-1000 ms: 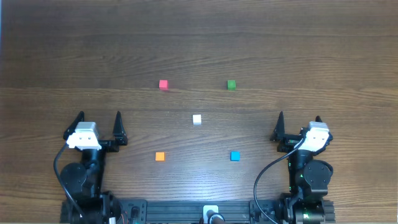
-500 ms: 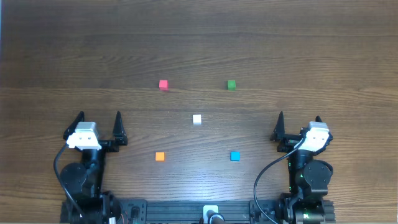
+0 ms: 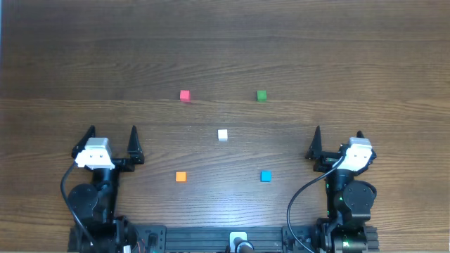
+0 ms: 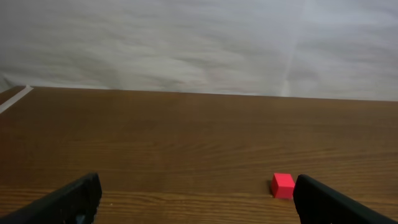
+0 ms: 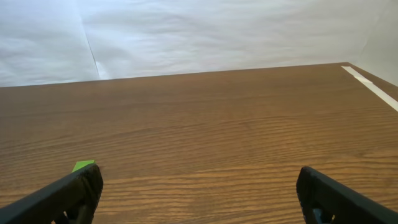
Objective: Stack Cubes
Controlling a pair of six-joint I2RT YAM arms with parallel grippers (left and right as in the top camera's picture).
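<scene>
Fingers on my left gripper (image 3: 112, 137) are spread wide with nothing between them. Those on my right gripper (image 3: 338, 139) are spread just as wide and hold nothing either. Both grippers are raised near my bases, over the dark wood-grain table (image 3: 351, 49).

Five cubes lie on it, all well apart and none stacked:
- **Far row:** a small pink-red cube (image 3: 185, 95) and a small green cube (image 3: 261, 95).
- **Middle:** a small white cube (image 3: 223, 135).
- **Nearest me:** a small orange cube (image 3: 181, 177) on the left side and a small blue cube (image 3: 266, 176) on the right side.

My left wrist camera looks toward the pink-red cube (image 4: 283, 185), and my right one catches the green cube (image 5: 84, 165).

The first pick has not yet begun, as I judge it. The white cube looks like the best base, since either arm should reach it. I would take the orange cube with my left gripper:
- Come straight down with my fingers square to two opposite faces, and close gently.
- Lift well clear and centre it over the white cube.
- Let go only once it rests flat, then draw straight up.

My right arm should wait outside the middle meanwhile.
</scene>
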